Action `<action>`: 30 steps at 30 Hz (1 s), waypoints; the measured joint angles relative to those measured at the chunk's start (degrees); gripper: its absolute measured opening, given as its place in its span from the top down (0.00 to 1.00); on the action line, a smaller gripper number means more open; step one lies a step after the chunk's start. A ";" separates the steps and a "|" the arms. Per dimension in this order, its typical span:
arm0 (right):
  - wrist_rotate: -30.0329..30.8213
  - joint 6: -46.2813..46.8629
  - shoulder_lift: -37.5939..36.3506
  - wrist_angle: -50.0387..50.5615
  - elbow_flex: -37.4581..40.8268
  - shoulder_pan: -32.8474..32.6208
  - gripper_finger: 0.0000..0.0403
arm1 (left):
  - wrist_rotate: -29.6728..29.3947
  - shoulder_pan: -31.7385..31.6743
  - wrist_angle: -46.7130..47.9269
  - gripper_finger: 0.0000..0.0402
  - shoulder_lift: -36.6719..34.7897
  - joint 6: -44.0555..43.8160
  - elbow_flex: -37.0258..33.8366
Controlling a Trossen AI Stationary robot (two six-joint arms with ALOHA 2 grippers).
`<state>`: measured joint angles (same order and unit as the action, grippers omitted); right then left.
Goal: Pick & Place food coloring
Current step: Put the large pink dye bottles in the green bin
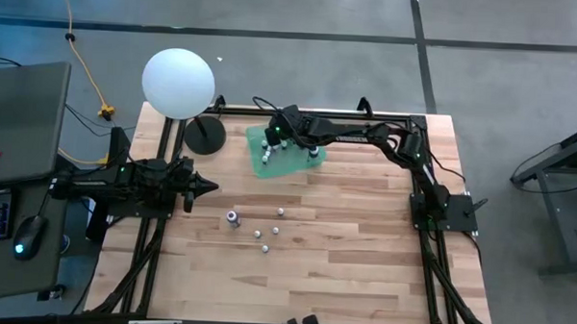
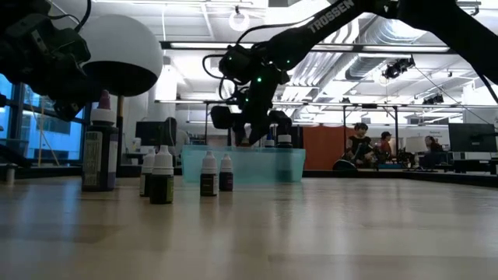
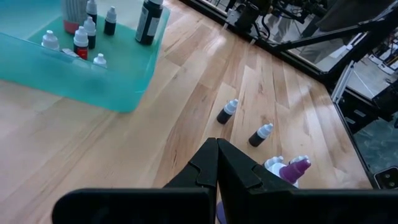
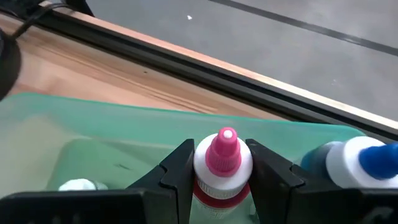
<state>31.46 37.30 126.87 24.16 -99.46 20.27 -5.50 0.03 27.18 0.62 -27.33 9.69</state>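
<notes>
I'm holding the right gripper clamped on a pink-tipped food coloring bottle over the green tray. It is standing upright, nozzle up, long axis vertical. If I'm releasing too high, it may tip — or knock the blue-capped bottle just beside it. The left gripper is waiting, fingers together.

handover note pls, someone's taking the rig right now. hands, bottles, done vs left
Right hand: over the green bin, shut on a pink-capped bottle, not released yet.
Left hand: shut, empty, waiting at the table's left side.
Done: several bottles stand in the bin, including a blue-capped one.
Left: about five loose bottles mid-table, among them a purple-capped one near the left hand.
The white globe lamp stands beside the bin.
</notes>
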 joint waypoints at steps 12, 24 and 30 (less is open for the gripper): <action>-0.30 -0.01 -0.02 0.34 -0.02 0.95 0.71 | -0.02 0.00 -0.02 1.00 -0.01 0.00 0.00; -4.35 1.35 -0.13 -0.45 -0.02 2.62 0.71 | -0.04 -0.02 -0.02 1.00 0.00 0.00 0.00; -5.42 1.24 -0.17 -0.45 -0.04 2.60 0.70 | -0.06 0.00 -0.02 1.00 0.00 0.00 0.00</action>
<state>26.04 38.55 126.69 23.70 -99.50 22.87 -5.56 0.03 27.16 0.62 -27.33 9.69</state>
